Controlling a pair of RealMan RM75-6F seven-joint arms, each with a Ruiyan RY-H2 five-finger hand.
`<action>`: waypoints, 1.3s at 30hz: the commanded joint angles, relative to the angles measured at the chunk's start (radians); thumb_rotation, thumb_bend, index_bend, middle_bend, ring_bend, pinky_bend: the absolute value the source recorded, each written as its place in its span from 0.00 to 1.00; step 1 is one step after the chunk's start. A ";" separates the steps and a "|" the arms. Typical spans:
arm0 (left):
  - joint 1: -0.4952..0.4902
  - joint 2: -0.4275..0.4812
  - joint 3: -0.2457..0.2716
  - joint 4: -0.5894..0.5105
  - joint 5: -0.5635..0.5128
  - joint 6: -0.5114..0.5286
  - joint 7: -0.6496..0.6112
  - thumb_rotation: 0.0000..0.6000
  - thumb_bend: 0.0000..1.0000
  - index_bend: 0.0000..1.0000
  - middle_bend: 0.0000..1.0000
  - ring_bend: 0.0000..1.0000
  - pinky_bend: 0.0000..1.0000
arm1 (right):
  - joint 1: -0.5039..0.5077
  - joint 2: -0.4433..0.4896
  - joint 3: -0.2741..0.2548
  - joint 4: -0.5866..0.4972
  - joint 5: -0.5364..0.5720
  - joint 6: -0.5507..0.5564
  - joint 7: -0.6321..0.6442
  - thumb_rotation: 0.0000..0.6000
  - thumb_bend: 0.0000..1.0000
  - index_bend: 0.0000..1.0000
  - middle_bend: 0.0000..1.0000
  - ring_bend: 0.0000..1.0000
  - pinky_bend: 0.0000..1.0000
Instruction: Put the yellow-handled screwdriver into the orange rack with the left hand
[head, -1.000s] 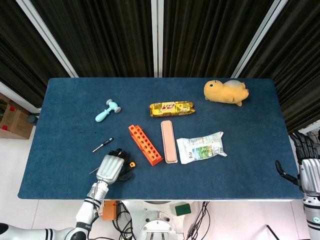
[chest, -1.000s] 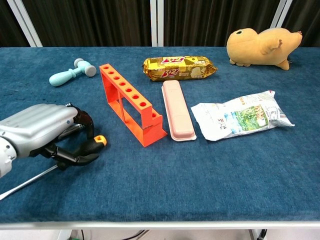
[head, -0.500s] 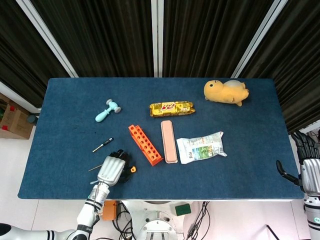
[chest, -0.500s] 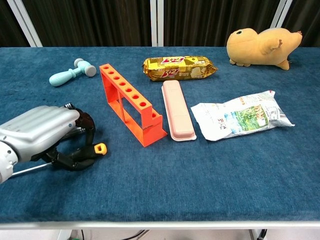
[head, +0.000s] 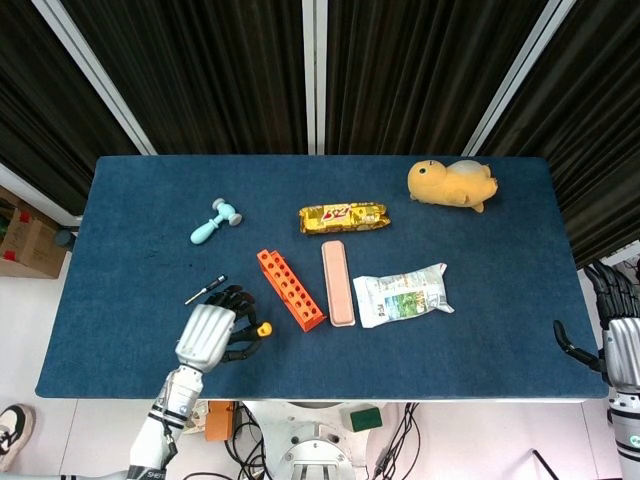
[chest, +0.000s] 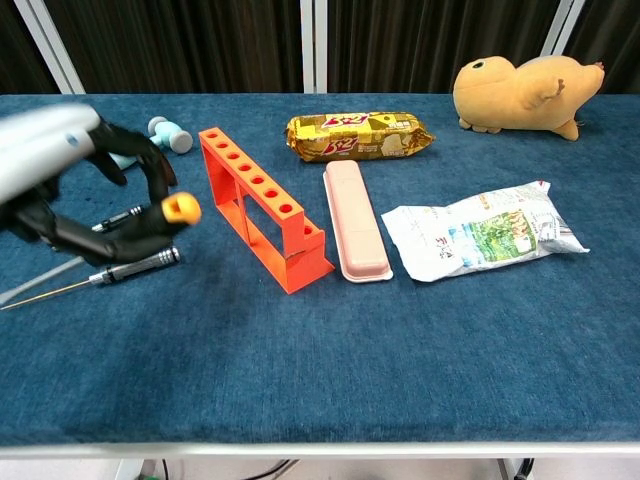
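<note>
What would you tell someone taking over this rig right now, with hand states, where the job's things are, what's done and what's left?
Left hand: grips the yellow-handled screwdriver, lifted above the table, left of the orange rack; handle end points toward the rack.
Right hand: off the table's right edge, fingers apart, holding nothing.
Orange rack: stands mid-table beside the pink case; no tool shows in its holes.
A second, black-handled screwdriver lies on the cloth under the left hand; leave it.
Done: pickup. Left: carry to the rack, turn the shaft downward, seat it in a hole, release.
</note>
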 joint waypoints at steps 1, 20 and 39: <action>0.011 0.120 -0.073 -0.093 0.021 0.016 -0.190 0.95 0.34 0.63 0.31 0.18 0.29 | -0.001 0.001 -0.001 0.000 -0.003 0.003 0.002 1.00 0.36 0.00 0.00 0.00 0.00; -0.059 0.103 -0.305 0.001 -0.014 -0.044 -0.968 1.00 0.36 0.68 0.31 0.18 0.27 | 0.000 0.003 -0.004 0.021 -0.020 0.015 0.034 1.00 0.36 0.00 0.00 0.00 0.00; -0.237 -0.173 -0.404 0.240 -0.119 -0.099 -0.979 1.00 0.37 0.68 0.31 0.18 0.26 | 0.012 0.012 -0.004 0.034 -0.013 -0.010 0.048 1.00 0.35 0.00 0.00 0.00 0.00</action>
